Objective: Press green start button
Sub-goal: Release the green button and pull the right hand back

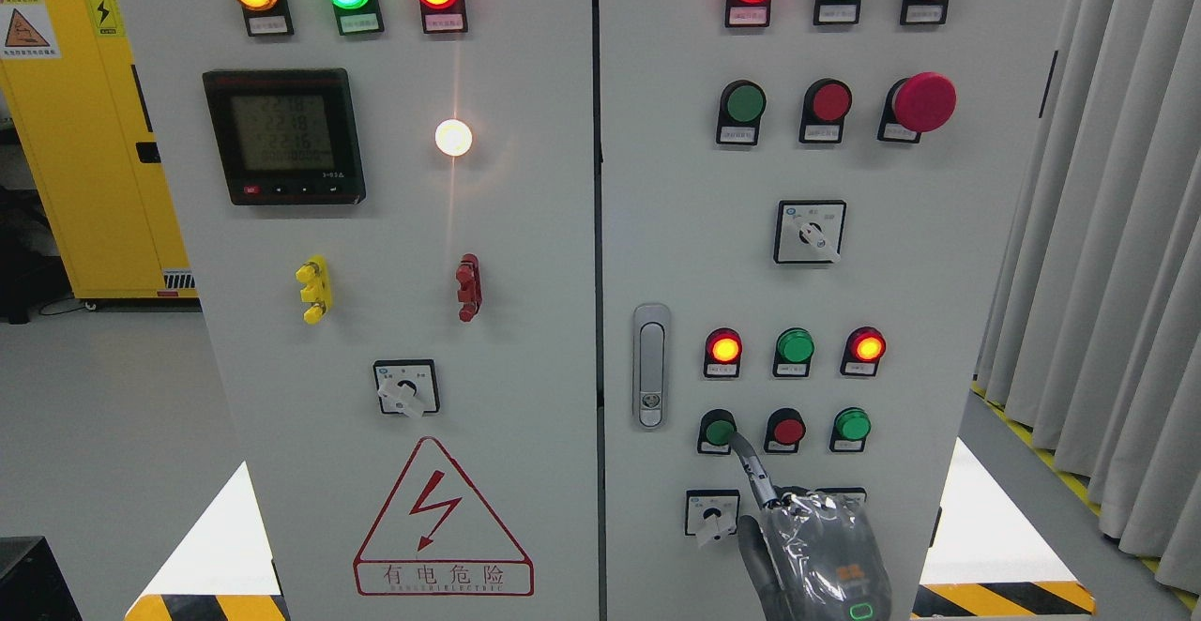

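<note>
You saw a cabinet (525, 227) of smooth, matt grey painted metal. Its buttons, the green button (720, 431) among them, had glossy plastic caps in black plastic collars. The latch (650, 365) looked like brushed silver metal. The meter (283, 136) had a matt black plastic frame and a shiny screen. The right hand (814, 555) was dark grey plastic wrapped in crinkled, glossy clear film. The curtain (1107, 255) was soft matt grey cloth, and the yellow locker (84, 152) smooth painted metal.
</note>
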